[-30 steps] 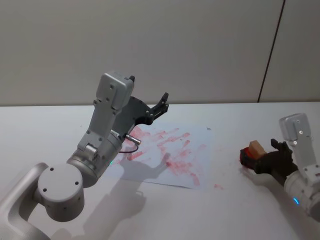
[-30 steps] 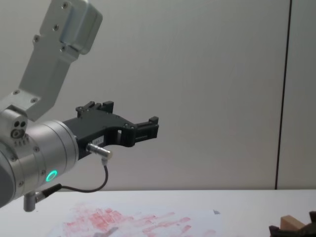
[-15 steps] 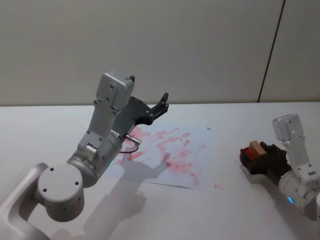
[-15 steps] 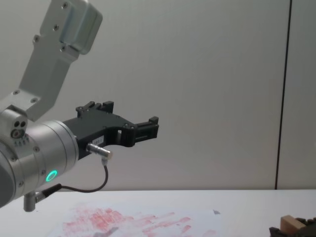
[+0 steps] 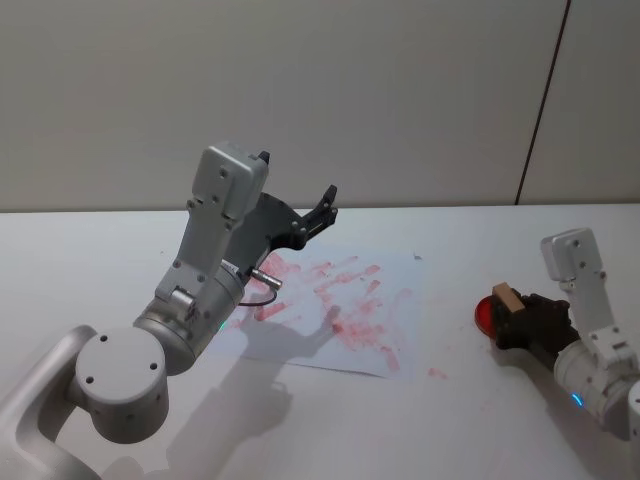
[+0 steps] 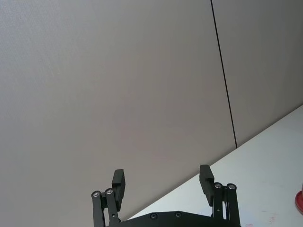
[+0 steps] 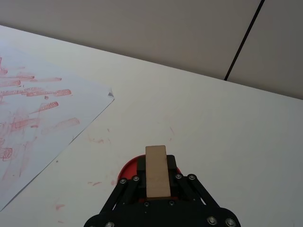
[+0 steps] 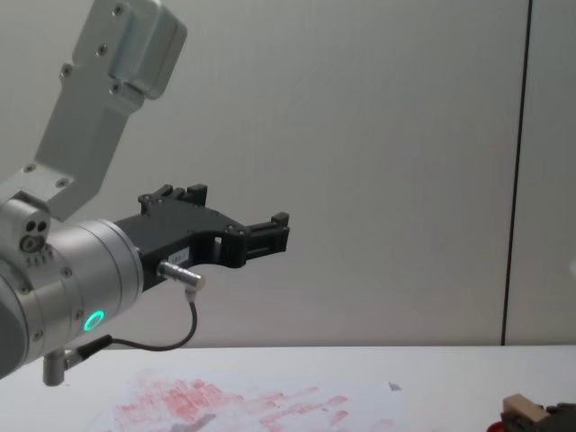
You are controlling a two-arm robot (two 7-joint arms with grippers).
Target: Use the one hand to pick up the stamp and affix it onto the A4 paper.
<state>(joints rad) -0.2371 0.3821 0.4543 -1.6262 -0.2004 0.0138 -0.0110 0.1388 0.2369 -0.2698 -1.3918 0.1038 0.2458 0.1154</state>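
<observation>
— Where's the stamp point(image 7: 157, 172)?

— Clamped in my right gripper point(image 5: 510, 318), at the red ink pad point(image 5: 484, 312), long axis running out along the fingers.

— And the A4 paper point(image 5: 400, 290)?

— Well apart, to that gripper's left. I'd carry the stamp leftward. My left gripper point(image 6: 162, 182) hangs spread wide above the sheet, idle.

The white table point(image 5: 450, 430) carries the paper point(image 5: 375, 300) at frame centre and a red ink pad point(image 5: 484, 313) at right.
</observation>
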